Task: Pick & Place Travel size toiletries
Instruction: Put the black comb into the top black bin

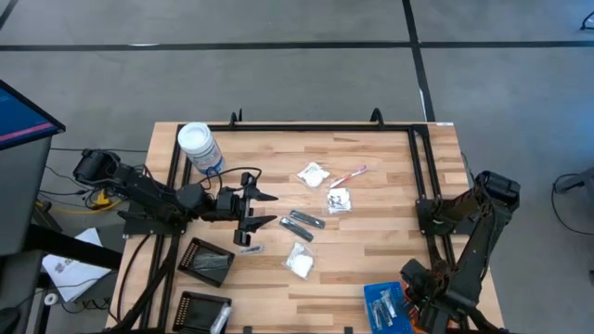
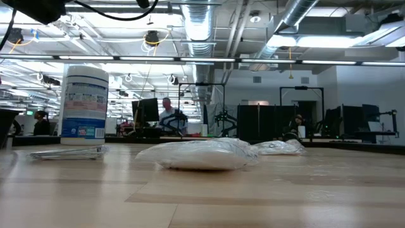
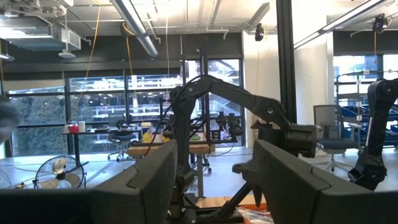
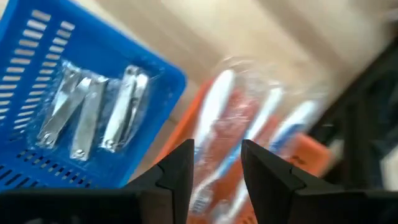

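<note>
Travel size toiletries lie on the wooden table: white sachets (image 1: 313, 173) (image 1: 299, 263) (image 2: 199, 154), dark sticks (image 1: 304, 220) and a red-pink toothbrush (image 1: 350, 175). My left gripper (image 1: 260, 210) hovers open left of the sticks, with nothing between its fingers (image 3: 149, 180). My right gripper (image 4: 217, 155) points down at the near right corner and is open. It stands above clear-wrapped toothbrushes (image 4: 249, 118) that lie in an orange tray (image 4: 180, 134). Wrapped silvery clippers (image 4: 93, 109) lie in the blue tray (image 1: 388, 304) beside it.
A big white-lidded jar (image 1: 200, 148) stands at the far left. Two black trays (image 1: 209, 262) (image 1: 202, 308) sit at the near left. A black frame (image 1: 422, 167) runs along the table's far and right sides. Bare wood lies in the near middle.
</note>
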